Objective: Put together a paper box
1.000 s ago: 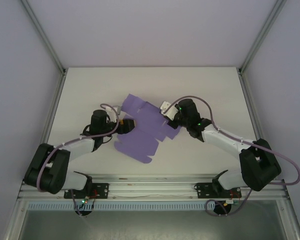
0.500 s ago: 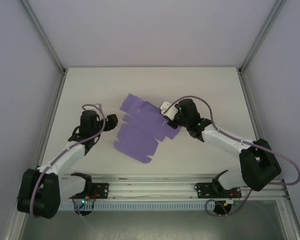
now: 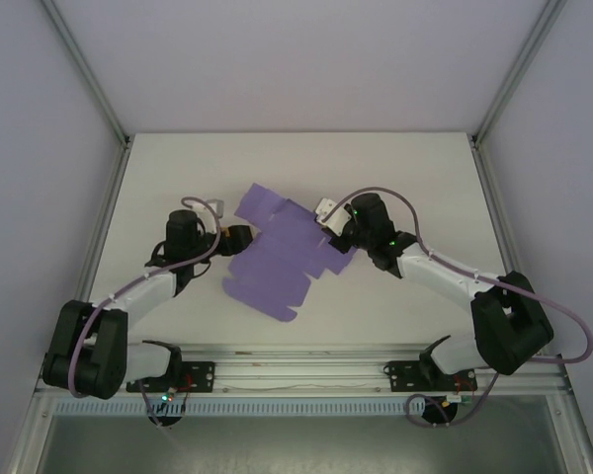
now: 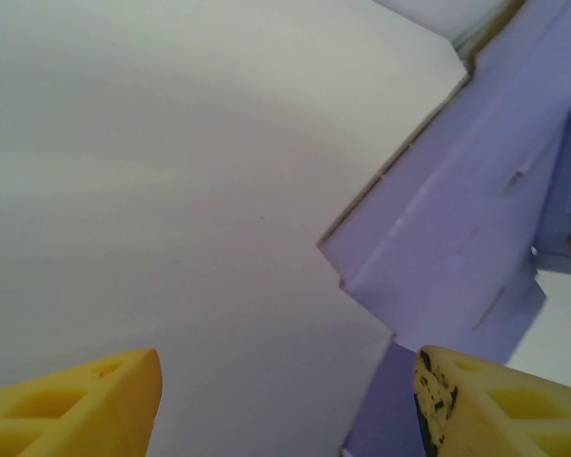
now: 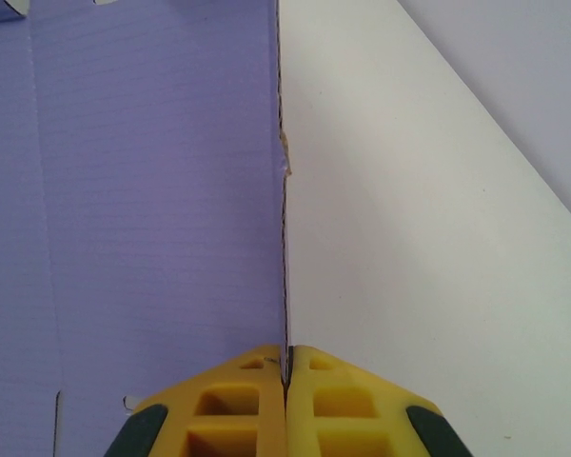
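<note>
On table (image 3: 178, 168), right tool (image 5: 285, 360) pinches paper box (image 3: 277, 262) edge; left tool (image 4: 287, 367) spread at opposite edge.

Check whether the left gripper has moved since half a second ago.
Yes. In the top view the left gripper has moved right, away from the table's left edge, back up to the left side of the purple card sheet.
</note>
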Robot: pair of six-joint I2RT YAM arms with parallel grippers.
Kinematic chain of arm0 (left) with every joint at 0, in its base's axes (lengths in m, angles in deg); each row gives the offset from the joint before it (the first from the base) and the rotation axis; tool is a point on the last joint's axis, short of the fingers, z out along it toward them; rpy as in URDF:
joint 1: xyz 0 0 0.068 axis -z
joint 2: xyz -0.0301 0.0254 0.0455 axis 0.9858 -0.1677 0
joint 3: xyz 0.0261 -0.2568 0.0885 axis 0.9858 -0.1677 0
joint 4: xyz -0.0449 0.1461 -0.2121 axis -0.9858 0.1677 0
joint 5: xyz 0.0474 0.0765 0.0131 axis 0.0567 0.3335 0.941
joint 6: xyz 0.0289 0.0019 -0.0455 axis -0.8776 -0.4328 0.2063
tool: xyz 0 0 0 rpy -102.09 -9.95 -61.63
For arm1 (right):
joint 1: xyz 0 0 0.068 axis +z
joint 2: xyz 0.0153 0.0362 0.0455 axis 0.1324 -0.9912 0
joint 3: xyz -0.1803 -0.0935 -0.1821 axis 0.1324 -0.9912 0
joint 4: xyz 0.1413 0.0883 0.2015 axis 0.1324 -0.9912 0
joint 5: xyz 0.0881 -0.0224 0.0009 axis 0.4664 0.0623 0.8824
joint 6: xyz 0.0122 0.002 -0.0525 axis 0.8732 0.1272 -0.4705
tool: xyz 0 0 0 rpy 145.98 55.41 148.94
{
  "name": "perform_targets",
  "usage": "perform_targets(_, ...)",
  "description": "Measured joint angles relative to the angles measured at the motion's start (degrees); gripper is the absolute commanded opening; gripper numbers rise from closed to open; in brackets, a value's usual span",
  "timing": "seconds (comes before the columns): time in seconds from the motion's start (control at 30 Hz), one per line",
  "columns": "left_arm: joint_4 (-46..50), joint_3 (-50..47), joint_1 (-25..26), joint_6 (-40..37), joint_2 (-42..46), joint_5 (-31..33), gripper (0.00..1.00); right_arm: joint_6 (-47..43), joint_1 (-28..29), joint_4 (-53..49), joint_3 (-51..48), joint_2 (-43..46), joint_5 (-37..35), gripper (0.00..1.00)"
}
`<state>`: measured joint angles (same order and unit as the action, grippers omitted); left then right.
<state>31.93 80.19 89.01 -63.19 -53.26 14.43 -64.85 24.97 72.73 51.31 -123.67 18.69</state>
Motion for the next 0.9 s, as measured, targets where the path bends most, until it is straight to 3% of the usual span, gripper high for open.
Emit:
perform_targets(0.33, -6.2, -0.3, 2.2, 0.4, -8.0, -5.6, 0.53, 0.2, 0.0, 0.0, 0.0, 0.0, 1.6, 0.0)
perform_targets(0.53, -9.0, 0.4, 2.7, 1.7, -11.2, -7.5, 0.27, 0.4, 0.0, -0.1, 0.0, 0.0, 1.8, 0.0)
perform_targets(0.7, -10.4, 0.7, 3.0, 3.1, -11.5, -7.4, 0.11, 0.4, -0.1, -0.1, 0.0, 0.0, 1.7, 0.0)
perform_targets(0.9, -9.1, 2.3, 4.6, 5.4, -12.8, -3.6, 0.05, -1.0, 0.0, -1.2, 0.0, 0.0, 0.9, 0.0)
